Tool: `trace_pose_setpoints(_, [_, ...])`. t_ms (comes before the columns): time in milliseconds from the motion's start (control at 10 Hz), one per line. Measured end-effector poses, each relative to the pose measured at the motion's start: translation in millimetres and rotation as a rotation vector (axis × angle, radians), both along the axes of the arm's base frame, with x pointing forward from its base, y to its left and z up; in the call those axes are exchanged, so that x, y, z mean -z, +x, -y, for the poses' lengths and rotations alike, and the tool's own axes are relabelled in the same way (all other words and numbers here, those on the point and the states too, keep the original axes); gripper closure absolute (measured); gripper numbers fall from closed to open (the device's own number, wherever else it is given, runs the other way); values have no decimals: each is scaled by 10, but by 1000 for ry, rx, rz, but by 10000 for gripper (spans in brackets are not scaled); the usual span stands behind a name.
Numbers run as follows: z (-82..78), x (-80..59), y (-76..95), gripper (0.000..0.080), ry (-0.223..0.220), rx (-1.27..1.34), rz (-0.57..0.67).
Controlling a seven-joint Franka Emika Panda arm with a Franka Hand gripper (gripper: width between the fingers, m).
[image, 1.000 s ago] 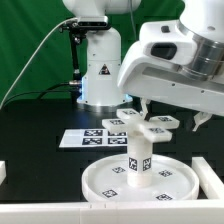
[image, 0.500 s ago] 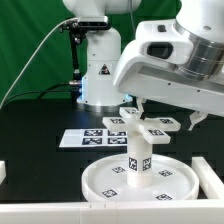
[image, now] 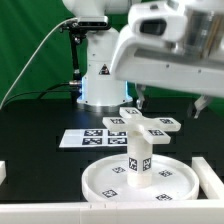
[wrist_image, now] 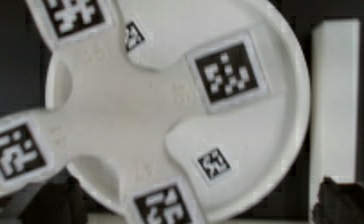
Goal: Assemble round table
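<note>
The large round rimmed disc point(image: 100, 180) lies flat on the black table. The short thick cylinder point(image: 138, 160) stands upright on its middle. The small cross-shaped piece point(image: 138, 123) sits on top of the cylinder, tags up. My gripper point(image: 172, 102) hangs above and slightly behind the cross, open and empty, clear of it. In the wrist view the cross-shaped piece point(wrist_image: 170, 100) fills the middle with the disc point(wrist_image: 282, 150) beneath it. My gripper point(wrist_image: 197, 205) shows only as two dark fingertips point(wrist_image: 47, 200) wide apart at the frame's edge.
The marker board point(image: 82, 139) lies flat behind the disc, towards the exterior view's left. The robot base point(image: 100, 80) stands behind it. White blocks sit at the left point(image: 3, 172) and right point(image: 209, 170) table edges; one shows in the wrist view point(wrist_image: 333, 100).
My gripper and wrist have risen away from the cross-shaped piece and shifted towards the exterior view's left. The cross has turned slightly; the cylinder and disc have not moved.
</note>
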State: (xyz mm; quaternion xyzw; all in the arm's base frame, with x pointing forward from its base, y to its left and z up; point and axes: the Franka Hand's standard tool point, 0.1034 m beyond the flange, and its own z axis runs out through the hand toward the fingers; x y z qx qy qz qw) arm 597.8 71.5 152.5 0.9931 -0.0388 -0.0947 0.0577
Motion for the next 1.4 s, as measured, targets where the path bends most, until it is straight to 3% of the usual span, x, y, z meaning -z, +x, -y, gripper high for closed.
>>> trace_pose_setpoints(200, [23, -93, -15, 151, 23, 9, 70])
trace_pose_setpoints(700, [12, -43, -25, 151, 35, -31, 81])
trace_pose_setpoints(1000, [98, 124, 64, 151, 106, -310, 176])
trace_pose_setpoints(1400, [137, 161, 66, 151, 116, -609, 179])
